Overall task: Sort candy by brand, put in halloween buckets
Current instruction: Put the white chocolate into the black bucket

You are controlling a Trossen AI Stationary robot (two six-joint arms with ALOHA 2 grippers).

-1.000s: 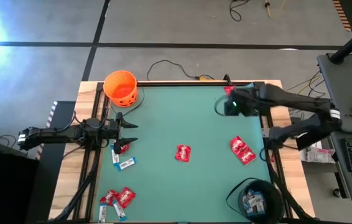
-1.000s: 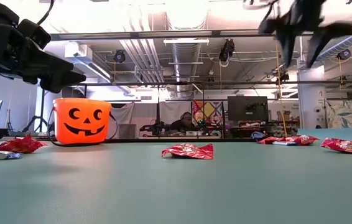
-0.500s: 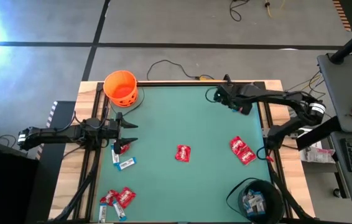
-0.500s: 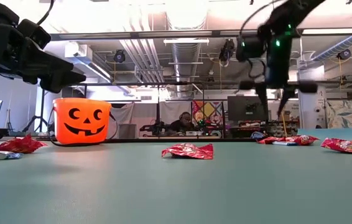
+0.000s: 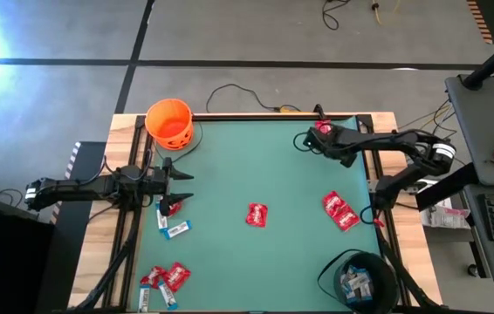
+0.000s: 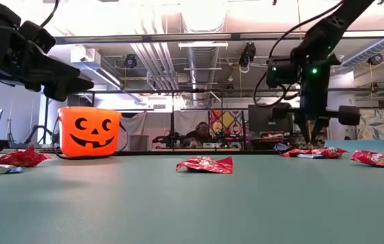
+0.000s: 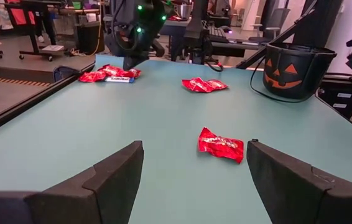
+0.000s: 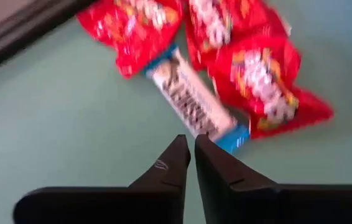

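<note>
The candy, small red squarish foil packets and slim blue-and-white bars, is lying in several groups on the green table mat (image 5: 256,166). One cluster of red packets with a blue-and-white bar (image 8: 191,102) is sitting at the far right corner, directly below the right gripper (image 5: 317,139). The right gripper's fingers (image 8: 166,168) are standing pressed together, holding nothing, tips poised just short of the bar. White print on the packets is showing but is not readable.

A single red packet (image 5: 257,215) is lying near the mat's centre, with open mat on all sides. Two red packets are lying together near the right edge. A red packet and two blue-and-white bars (image 5: 175,228) are lying at the left edge, and a further mixed cluster (image 5: 164,279) is sitting at the near left corner.

The bright orange round plastic bucket (image 5: 170,123) with a black jack-o'-lantern face is standing at the far left corner; its contents cannot be told. The black round bucket (image 5: 359,277) is standing at the near right corner, holding blue-and-white bars.

The left gripper (image 5: 181,185) is waiting at the left edge, fingers (image 7: 111,177) spread wide and empty.
</note>
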